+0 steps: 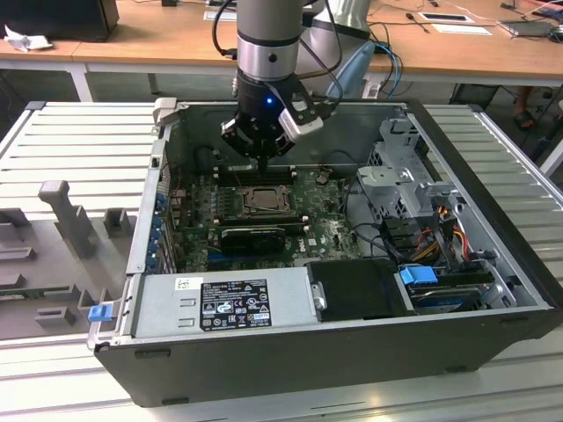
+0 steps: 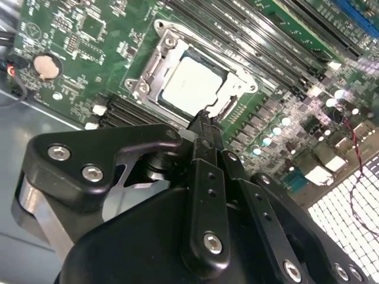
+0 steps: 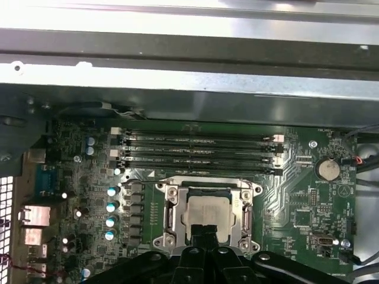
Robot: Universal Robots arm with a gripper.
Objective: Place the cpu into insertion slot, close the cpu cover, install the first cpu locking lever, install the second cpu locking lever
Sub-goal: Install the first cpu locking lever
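You see the gripper [image 1: 262,160] hanging over the slot [image 1: 261,200], jaws clenched together on nothing. In the first wrist view the cpu [image 3: 208,208] lies in the slot, the cover [image 3: 170,213] flat around it, fingertips [image 3: 206,234] at its near edge

cpu [image 2: 190,89] dull grey metal; cpu cover [image 2: 153,65] shiny metal.
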